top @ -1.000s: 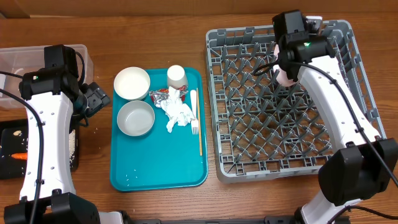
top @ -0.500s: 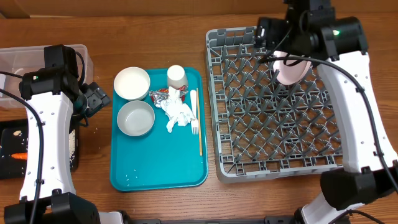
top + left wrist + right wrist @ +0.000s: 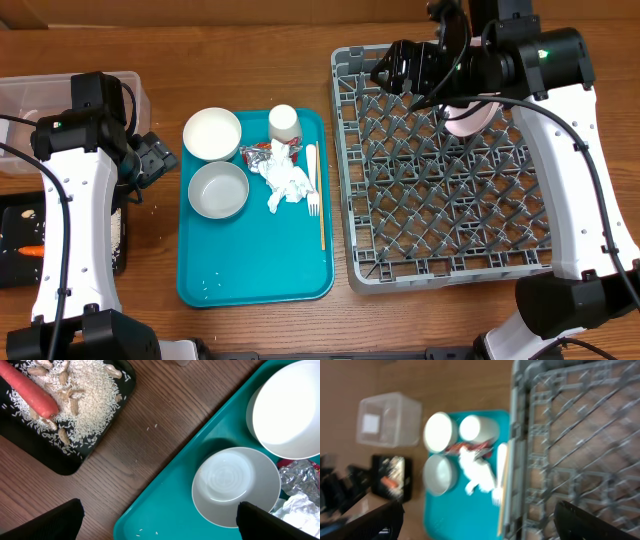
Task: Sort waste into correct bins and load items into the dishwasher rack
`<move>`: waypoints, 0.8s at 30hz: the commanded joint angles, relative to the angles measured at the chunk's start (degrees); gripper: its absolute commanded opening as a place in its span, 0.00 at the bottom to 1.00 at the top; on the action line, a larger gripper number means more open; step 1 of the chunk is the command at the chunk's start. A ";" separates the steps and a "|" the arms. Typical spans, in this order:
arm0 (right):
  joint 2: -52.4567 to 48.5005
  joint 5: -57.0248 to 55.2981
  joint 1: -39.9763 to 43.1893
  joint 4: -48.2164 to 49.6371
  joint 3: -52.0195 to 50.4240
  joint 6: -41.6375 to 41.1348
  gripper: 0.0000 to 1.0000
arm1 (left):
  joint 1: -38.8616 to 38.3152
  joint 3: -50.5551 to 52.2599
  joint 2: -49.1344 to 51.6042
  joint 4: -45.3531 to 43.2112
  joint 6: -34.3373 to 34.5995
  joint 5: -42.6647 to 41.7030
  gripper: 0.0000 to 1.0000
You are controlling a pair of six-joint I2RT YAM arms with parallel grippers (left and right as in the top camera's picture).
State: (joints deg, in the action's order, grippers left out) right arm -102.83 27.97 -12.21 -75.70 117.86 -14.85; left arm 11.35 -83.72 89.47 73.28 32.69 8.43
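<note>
Two bowls: the far bowl (image 3: 211, 133) and the near bowl (image 3: 218, 189), both white and upright, sit on the left part of the teal tray (image 3: 255, 262).
Cup: the white cup (image 3: 284, 123) is at the tray's far edge, right of the far bowl.
Waste on tray: the crumpled napkin (image 3: 286, 183) touches the red-and-silver wrapper (image 3: 262, 153).
Cutlery: the fork (image 3: 312, 180) and the wooden stick (image 3: 322, 222) lie along the tray's right side.
Plate: the pink plate (image 3: 468, 116) stands on edge among the pegs at the far side of the rack (image 3: 342, 170).
Black tray (image 3: 47, 455): on the table, holding the carrot (image 3: 30, 392) and the nut and grain scraps (image 3: 75, 405).
Clear tub (image 3: 20, 85): far left, behind the black tray.
Left end effector (image 3: 159, 510): released and empty, over the teal tray's left edge.
Right end effector (image 3: 479, 510): released and empty, above the rack's far left part, apart from the plate.
</note>
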 commanded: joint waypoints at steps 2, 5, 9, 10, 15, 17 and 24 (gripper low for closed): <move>0.76 6.27 -1.95 -1.20 0.70 -0.15 1.00 | -0.04 -1.29 -0.44 -0.04 0.55 0.72 1.00; 0.76 2.89 -2.97 -1.09 0.70 -0.15 1.00 | -0.04 -1.29 -0.44 -0.04 0.55 0.72 1.00; 0.76 0.31 -3.10 -0.04 0.70 -0.13 1.00 | -0.04 -1.29 -0.44 -0.04 0.55 0.72 1.00; 0.76 -0.13 -3.10 0.13 0.70 -0.15 1.00 | -0.04 -1.29 -0.44 -0.04 0.55 0.72 1.00; 0.76 -0.11 -3.10 0.17 0.70 -0.13 1.00 | -0.04 -1.29 -0.44 -0.04 0.55 0.72 1.00; 0.76 -0.11 -3.10 0.15 0.70 -0.15 1.00 | -0.04 -1.29 -0.44 -0.04 0.55 0.72 1.00; 0.76 -0.11 -3.10 0.15 0.70 -0.13 1.00 | -0.04 -1.29 -0.44 -0.04 0.55 0.72 1.00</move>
State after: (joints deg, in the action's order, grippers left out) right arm -102.83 28.10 -15.42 -75.88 117.86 -14.98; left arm 11.35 -83.72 89.47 73.28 32.69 8.43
